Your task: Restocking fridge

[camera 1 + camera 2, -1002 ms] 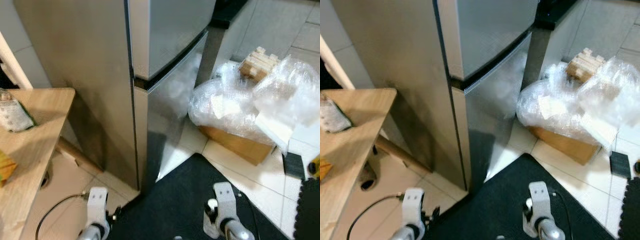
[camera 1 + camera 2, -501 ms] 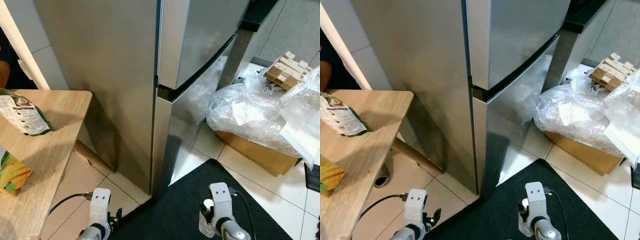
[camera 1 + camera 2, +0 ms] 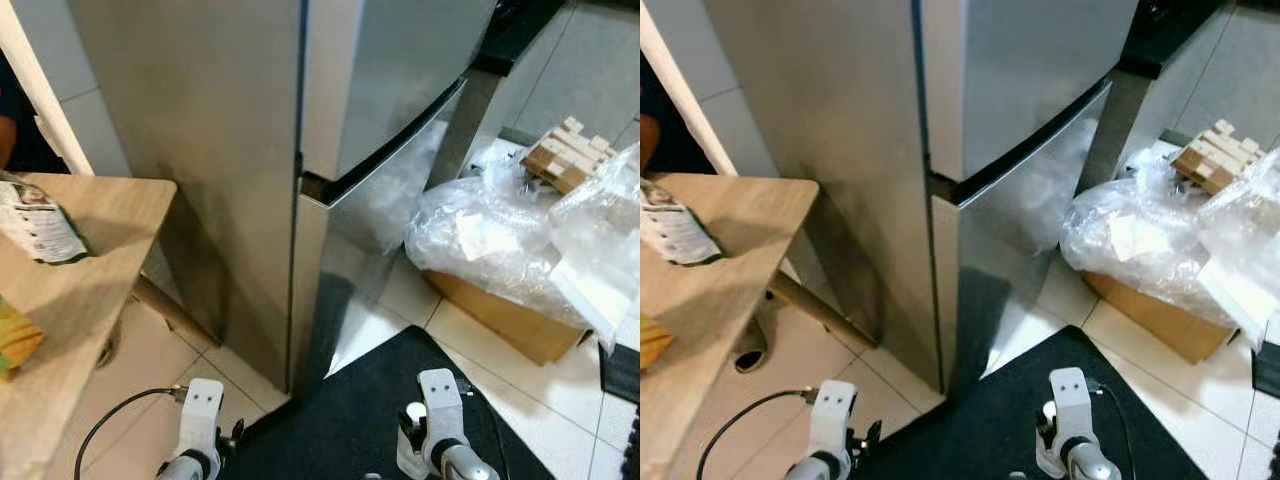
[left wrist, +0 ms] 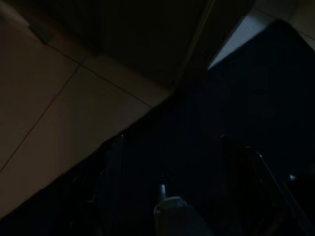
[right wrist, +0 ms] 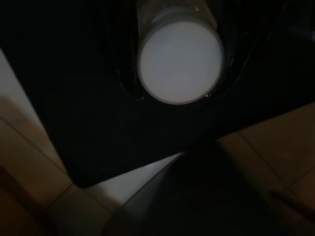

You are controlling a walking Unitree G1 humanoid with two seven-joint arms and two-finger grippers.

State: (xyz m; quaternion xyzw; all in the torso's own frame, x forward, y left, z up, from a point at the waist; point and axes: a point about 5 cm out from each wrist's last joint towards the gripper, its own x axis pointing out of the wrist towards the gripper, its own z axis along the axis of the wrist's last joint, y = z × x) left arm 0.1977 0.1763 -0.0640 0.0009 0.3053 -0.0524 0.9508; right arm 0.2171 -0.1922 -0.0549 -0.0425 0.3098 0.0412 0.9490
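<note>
Print on the one labelled packet is unreadable. Right gripper grips one white bottle above the black mat; left gripper's state I cannot tell.

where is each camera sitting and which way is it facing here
Left and right eye views: on the head, looking forward and down at the closed fridge, wooden table and black mat; both arms show low in frame.
Left wrist view: on the left arm, very dark, facing the mat edge and floor tiles.
Right wrist view: on the right arm, looking along the right gripper, shut on a white-capped bottle.
Shared: mat, tiles and the fridge's base.
</note>
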